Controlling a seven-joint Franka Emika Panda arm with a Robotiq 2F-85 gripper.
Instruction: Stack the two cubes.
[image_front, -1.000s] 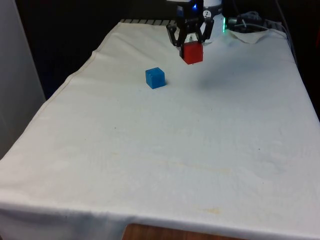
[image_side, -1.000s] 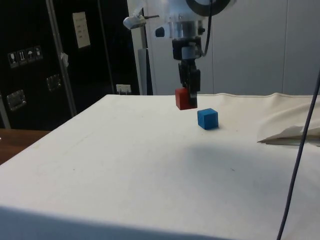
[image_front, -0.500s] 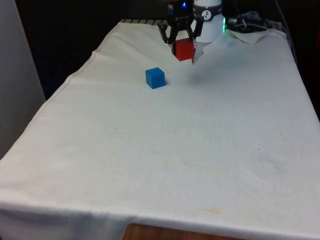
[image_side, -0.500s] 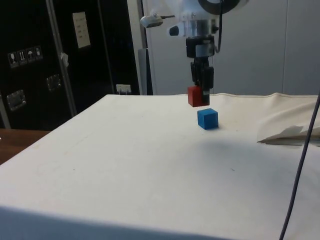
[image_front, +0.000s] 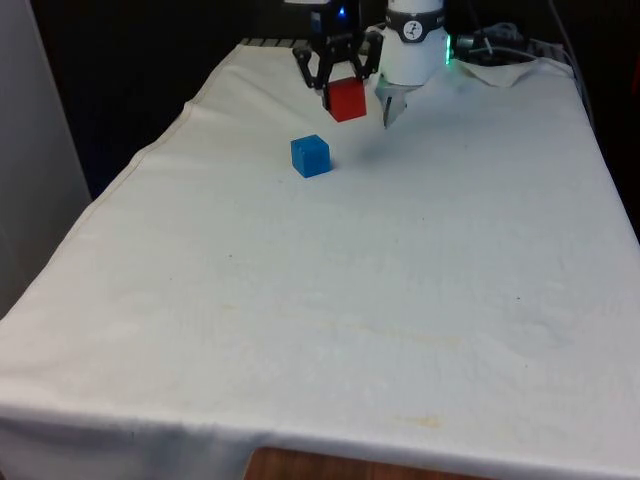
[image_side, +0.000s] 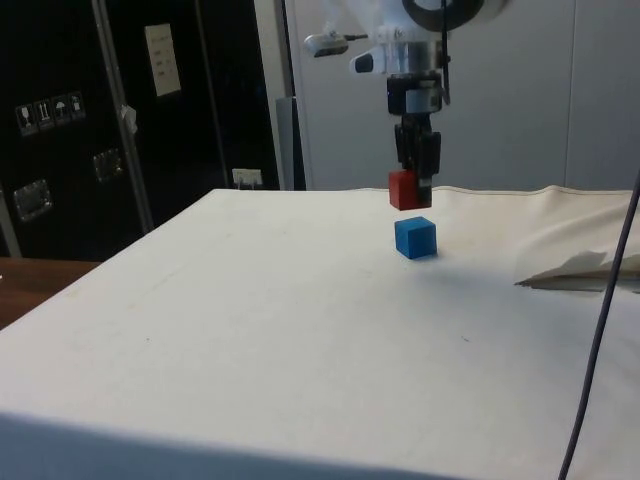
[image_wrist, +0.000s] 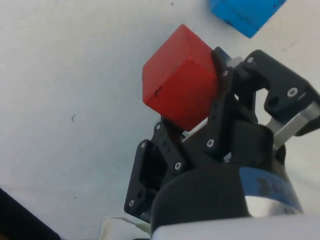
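Front view: the pincer (image_front: 338, 88) pinches the red cube (image_front: 346, 99) and holds it in the air above the desk (image_front: 400, 300), near the far end. The blue cube (image_front: 310, 156) rests flat on the cloth, at about 7 o'clock from the red one and apart from it. Being carried high looks deliberate: the red cube has to clear the blue one's top before it can be set down on it.

Side view: the pincer (image_side: 412, 182) points straight down, its fingers closed on the red cube (image_side: 403, 189). The blue cube (image_side: 415, 238) sits at 6 o'clock from it, a shade towards 5, with a clear gap of air between the two. From here the pair looks almost lined up, so my guess is that a small sideways correction and a descent remain.

Wrist view: the red cube (image_wrist: 181, 77) is clamped between the two fingers (image_wrist: 230, 107), sitting turned at an angle. The blue cube (image_wrist: 246, 14) lies on the cloth at about 1 o'clock from the red one, not touching it.
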